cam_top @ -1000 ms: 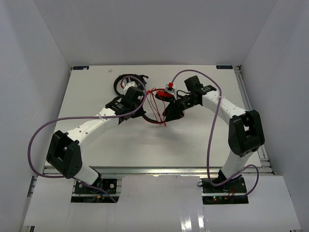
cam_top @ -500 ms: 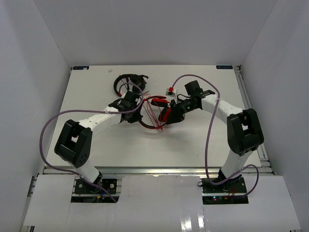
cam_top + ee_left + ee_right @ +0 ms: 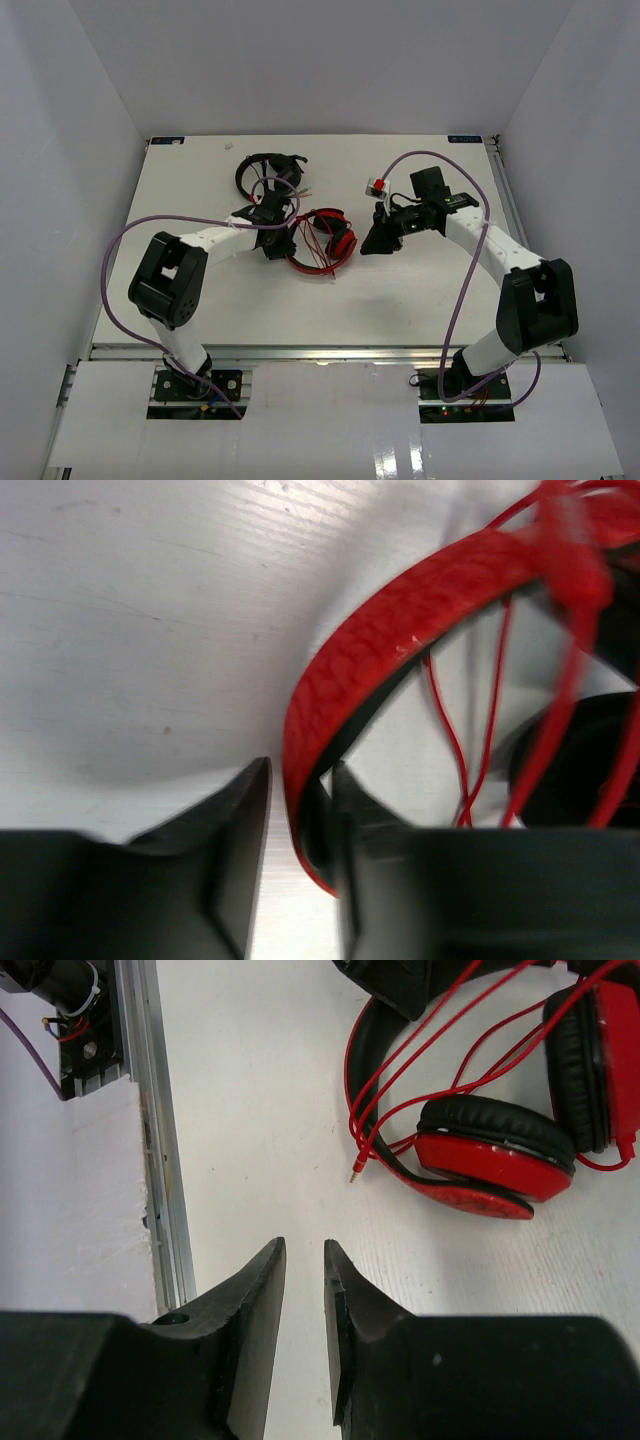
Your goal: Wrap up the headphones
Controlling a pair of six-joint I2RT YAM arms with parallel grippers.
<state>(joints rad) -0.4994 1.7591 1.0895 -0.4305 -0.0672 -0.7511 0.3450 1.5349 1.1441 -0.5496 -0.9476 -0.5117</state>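
Note:
The red headphones (image 3: 325,240) lie at the table's middle, with the thin red cable (image 3: 420,1070) looped loosely over the headband and earcups. Its plug (image 3: 356,1172) rests free on the table. My left gripper (image 3: 280,245) is low at the headphones' left side. In the left wrist view the jaws (image 3: 300,780) stand narrowly round the red headband (image 3: 400,620). The band lies against the right finger, with a sliver of table beside the left one. My right gripper (image 3: 372,240) is to the right of the headphones (image 3: 490,1150), apart from them. Its jaws (image 3: 305,1250) are narrowly open and empty.
All-black headphones (image 3: 268,170) lie behind the left gripper near the table's back. A small white and red camera is mounted on the right gripper. The table's front rail (image 3: 150,1110) shows in the right wrist view. White walls enclose the table.
The headphones came down from between the two grippers and now lie on the table. My right gripper let go and drew back to the right. My left arm folded in closer.

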